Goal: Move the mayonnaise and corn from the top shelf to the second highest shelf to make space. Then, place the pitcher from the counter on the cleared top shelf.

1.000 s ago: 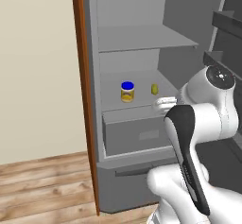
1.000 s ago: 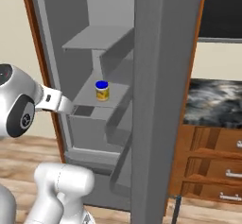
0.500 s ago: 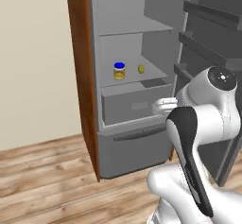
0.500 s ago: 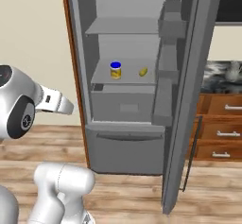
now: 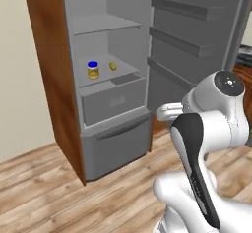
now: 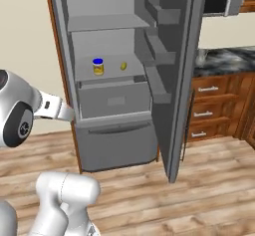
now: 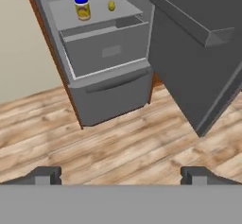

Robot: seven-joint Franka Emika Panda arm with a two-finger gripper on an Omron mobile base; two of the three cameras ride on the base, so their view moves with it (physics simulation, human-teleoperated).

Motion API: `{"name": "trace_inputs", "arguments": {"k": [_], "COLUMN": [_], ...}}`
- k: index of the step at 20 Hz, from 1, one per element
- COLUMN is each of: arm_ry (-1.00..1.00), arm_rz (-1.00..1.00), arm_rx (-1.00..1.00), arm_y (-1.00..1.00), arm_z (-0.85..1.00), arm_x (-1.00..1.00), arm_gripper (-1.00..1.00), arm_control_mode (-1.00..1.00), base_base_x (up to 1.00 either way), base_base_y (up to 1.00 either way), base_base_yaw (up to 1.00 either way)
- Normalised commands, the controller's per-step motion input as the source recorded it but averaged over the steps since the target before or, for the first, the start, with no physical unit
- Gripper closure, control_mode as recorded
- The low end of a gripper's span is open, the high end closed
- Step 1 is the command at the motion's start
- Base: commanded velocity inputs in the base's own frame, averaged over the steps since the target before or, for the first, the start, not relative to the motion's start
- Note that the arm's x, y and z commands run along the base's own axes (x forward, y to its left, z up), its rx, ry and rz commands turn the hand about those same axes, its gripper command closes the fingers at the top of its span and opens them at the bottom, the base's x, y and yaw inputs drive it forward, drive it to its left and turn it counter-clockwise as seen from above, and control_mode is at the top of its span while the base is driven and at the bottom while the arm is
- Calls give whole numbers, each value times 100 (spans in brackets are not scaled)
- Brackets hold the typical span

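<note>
The jar (image 5: 93,70) and the corn (image 5: 113,66) are being kept side by side, apart, on the grey shelf (image 5: 106,78) just above the drawer (image 5: 114,101) of the open fridge (image 6: 74,95). The gripper (image 7: 121,175) is being held spread wide and empty, well apart from the drawer, over the wooden floor (image 7: 132,147).

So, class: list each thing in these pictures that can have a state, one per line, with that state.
fridge door: swung wide open
mayonnaise: upright, blue lid on
corn: lying on the same shelf, apart from the jar
fridge drawer: partly open
gripper: open, empty
</note>
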Motion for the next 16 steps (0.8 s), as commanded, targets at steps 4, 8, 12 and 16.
{"name": "trace_inputs", "arguments": {"k": [4, 8, 12, 16], "arm_ry": [0, 0, 0, 0], "arm_rz": [0, 0, 0, 0], "arm_rx": [0, 0, 0, 0], "arm_y": [0, 0, 0, 0], "arm_z": [0, 0, 0, 0], "arm_x": [0, 0, 0, 0], "arm_gripper": [-100, -100, -100, -100], "arm_control_mode": [100, 100, 100, 100], "base_base_x": [-21, -2, 0, 9], "base_base_y": [0, -2, -14, -30], "base_base_yaw": [-64, -65, -61, -53]}}
